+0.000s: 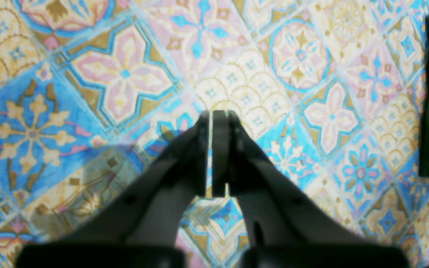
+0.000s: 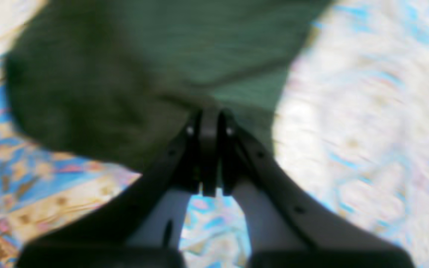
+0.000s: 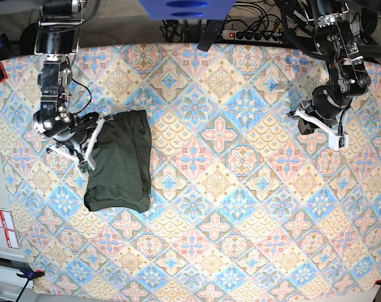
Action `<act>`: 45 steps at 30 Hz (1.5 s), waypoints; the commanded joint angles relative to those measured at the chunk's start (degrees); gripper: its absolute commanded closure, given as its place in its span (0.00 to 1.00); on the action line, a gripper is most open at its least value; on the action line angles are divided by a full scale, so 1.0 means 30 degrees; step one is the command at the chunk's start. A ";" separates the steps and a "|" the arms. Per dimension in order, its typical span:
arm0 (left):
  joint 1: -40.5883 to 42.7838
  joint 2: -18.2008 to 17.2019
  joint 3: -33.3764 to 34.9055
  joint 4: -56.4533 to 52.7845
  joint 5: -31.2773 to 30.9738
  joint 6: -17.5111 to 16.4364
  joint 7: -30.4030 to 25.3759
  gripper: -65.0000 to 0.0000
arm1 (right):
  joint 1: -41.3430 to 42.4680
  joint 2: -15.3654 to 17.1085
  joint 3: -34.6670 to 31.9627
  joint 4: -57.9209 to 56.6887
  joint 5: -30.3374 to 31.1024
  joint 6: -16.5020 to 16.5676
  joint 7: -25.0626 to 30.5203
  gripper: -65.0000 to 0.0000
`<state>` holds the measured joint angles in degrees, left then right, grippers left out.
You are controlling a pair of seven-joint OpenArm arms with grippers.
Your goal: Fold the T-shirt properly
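Looks like a robotics lab bench. Patterned tile-print tablecloth [image 3: 241, 251] covers the table, w/ a power strip [image 3: 256, 35] and cables [image 3: 253, 12] at its far edge, clamps [image 3: 28, 273] at near-left corner.

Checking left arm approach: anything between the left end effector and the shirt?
Nothing visible. Only bare patterned tablecloth lies between the shut left end effector and the dark olive-green knit T-shirt, across the table.

The table [image 3: 241, 207] is spread with a patterned cloth [image 3: 197, 107] of blue, pink and cream tiles. One thing lies on it: the T-shirt [image 3: 119, 165], folded into a dark green oblong near one side.
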<state>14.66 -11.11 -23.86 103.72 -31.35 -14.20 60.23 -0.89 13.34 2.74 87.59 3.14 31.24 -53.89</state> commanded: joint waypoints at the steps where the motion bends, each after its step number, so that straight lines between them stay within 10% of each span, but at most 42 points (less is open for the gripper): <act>1: -0.0065 -0.0178 -0.0062 0.0518 -0.0201 -0.0118 -0.0310 1.00 | 0.0222 0.0109 0.0185 0.0385 0.0200 0.0091 0.0190 1.00; 19: 0.0785 -0.0266 -0.0180 0.0576 -0.1402 -0.0147 -0.0339 1.00 | 0.0222 0.0578 0.0390 -0.4128 0.0141 0.0091 0.2270 1.00; 45: 0.6646 -0.0530 -0.4048 0.3624 -0.1432 -0.0147 -0.0369 1.00 | -0.7837 0.0666 0.5225 0.6422 0.0200 0.0120 0.1362 1.00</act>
<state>33.04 -12.23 -35.44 113.62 -34.96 -14.59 59.81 -24.49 14.57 17.96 105.82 3.33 31.62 -50.83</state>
